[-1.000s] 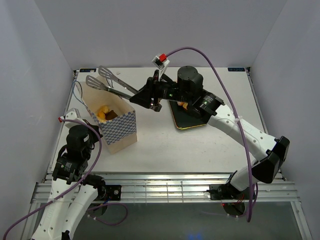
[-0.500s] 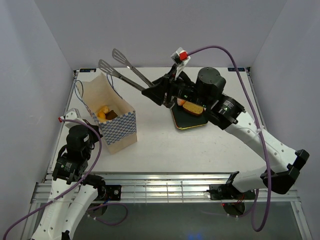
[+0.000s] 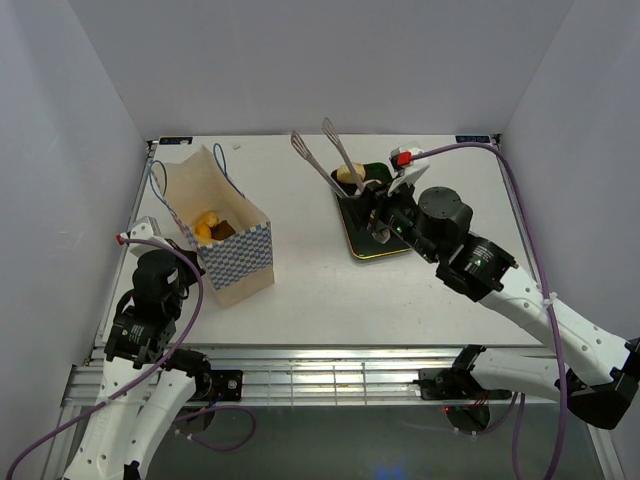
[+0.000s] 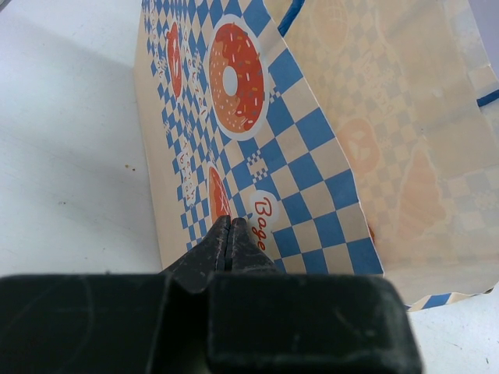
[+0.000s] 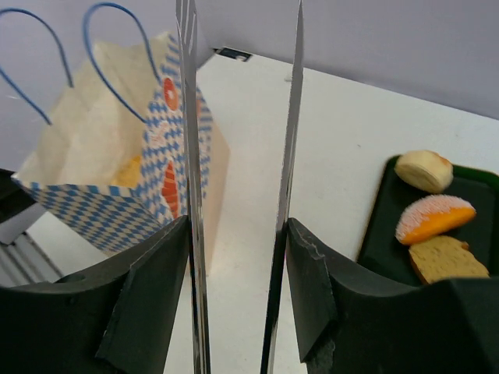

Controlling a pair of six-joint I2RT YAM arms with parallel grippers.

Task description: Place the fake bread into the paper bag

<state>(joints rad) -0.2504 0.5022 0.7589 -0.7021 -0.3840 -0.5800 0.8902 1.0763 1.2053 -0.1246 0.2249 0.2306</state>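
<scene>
— Fake bread (image 5: pixel 434 218), whereabouts?
— Split in two lots. Three pieces on the dark tray (image 5: pixel 382 226) at the right of the right wrist view: pale bun at the top, pink-topped orange piece below it, brown slice lowest. More yellow and brown pieces down inside the paper bag (image 3: pixel 240 255), left of centre from above.
— Bag upright?
— Standing on the tabletop (image 3: pixel 320 290), mouth open, blue handles up, well apart from the tray.
— Right jaws?
— Clamped partway on the handles of metal tongs (image 5: pixel 190 156). Blades spread, pointing to the upper middle of the top view, up and left of the tray's far end.
— Left jaws?
— Pressed fully together, tips right at the bag's checkered side, beside a doughnut print. Pinching paper or only touching: cannot tell.
</scene>
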